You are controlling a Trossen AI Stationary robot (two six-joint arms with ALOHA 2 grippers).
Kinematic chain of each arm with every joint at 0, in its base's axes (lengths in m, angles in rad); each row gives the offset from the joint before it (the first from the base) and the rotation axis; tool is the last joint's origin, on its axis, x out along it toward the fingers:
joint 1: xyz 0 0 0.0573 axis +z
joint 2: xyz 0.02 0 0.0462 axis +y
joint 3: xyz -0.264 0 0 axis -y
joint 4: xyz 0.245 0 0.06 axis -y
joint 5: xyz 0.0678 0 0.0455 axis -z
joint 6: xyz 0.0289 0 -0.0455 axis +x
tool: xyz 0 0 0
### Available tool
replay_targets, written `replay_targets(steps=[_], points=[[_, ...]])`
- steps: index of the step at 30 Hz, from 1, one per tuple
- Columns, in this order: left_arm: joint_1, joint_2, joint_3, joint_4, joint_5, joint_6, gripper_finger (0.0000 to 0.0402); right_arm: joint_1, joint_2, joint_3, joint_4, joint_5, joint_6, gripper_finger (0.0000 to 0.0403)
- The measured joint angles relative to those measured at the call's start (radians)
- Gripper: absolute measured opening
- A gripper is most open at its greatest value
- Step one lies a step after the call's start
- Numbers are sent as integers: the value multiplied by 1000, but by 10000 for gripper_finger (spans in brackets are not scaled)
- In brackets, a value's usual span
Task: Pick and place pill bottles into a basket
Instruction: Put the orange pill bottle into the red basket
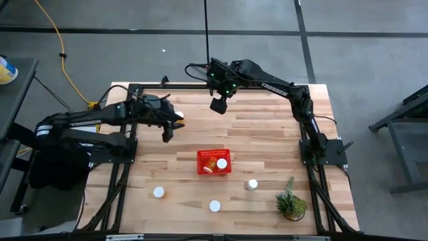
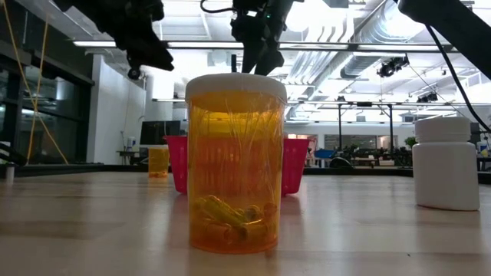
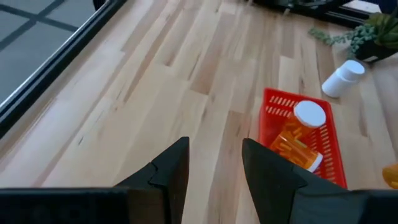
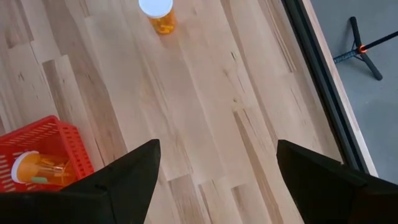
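Both claws hovered spread and empty: left claw (image 1: 168, 127) upper left, right claw (image 1: 217, 106) upper centre. Red basket (image 1: 214, 161) held two pill bottles (image 1: 221, 163). A descent centred over a loose bottle (image 1: 158, 192) seemed wise.

Table (image 1: 180, 154): pale wood planks w/ visible grain, smooth, matt to faint sheen. Basket (image 1: 214, 161) was red plastic mesh, semi-gloss; nearest pill bottle (image 2: 236, 165) was glossy translucent orange plastic w/ scuffed, streaky walls & matt white plastic cap, while bottle (image 2: 446, 162) alongside was opaque white plastic, matt. Left gripper (image 3: 214, 168) fingers looked dark, matt, hard plastic.
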Motion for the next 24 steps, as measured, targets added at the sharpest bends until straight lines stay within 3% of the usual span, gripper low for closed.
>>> replay_targets(steps=[14, 24], points=[[-1, -74, 0, -76, -42, 6, 184, 5, 0, 0, -42, -3, -7, 312], [-1, -182, -8, -126, -90, -26, 184, 5, -35, 1, -51, -82, -34, 312]])
